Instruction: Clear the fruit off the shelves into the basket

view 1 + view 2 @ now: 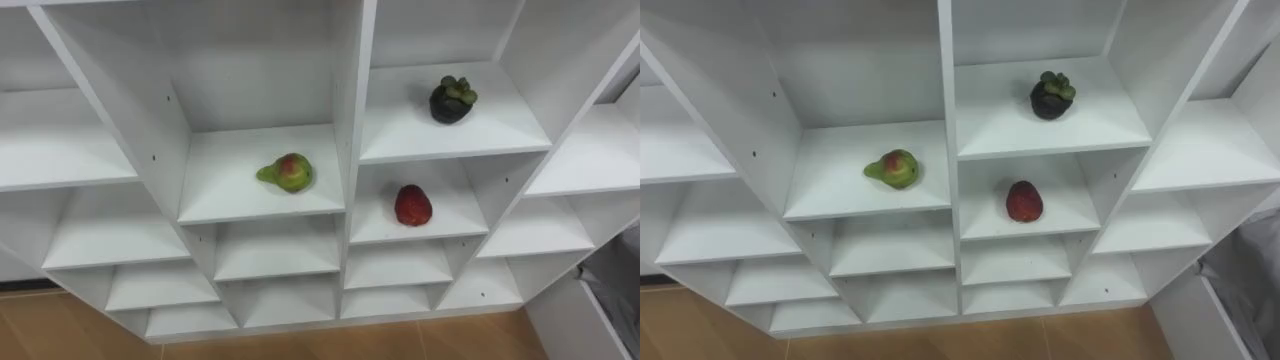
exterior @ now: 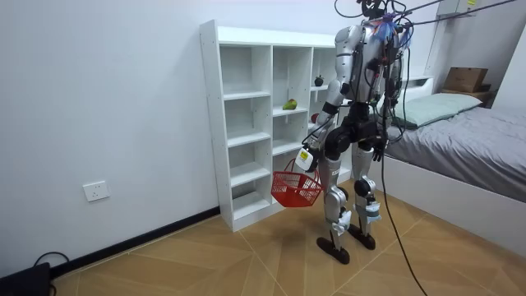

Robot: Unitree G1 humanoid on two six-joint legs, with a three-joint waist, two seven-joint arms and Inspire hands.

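I face a white closet (image 1: 355,150) of open shelves. A green-red pear (image 1: 288,173) lies on a middle shelf left of the central divider. A dark mangosteen (image 1: 452,100) with a green cap sits on the shelf up and to the right. A red fruit (image 1: 412,205) rests one shelf below it. In the room view I stand upright close to the closet (image 2: 246,123). My left hand (image 2: 306,159) hangs low, shut on the handle of a red wire basket (image 2: 296,189). My right hand (image 2: 379,150) hangs at my side.
A bed (image 2: 460,140) with a grey cover stands at the room view's right, its corner (image 1: 615,280) close by my right side. A cardboard box (image 2: 464,79) sits beyond the bed. Wooden floor (image 2: 246,263) lies open behind me.
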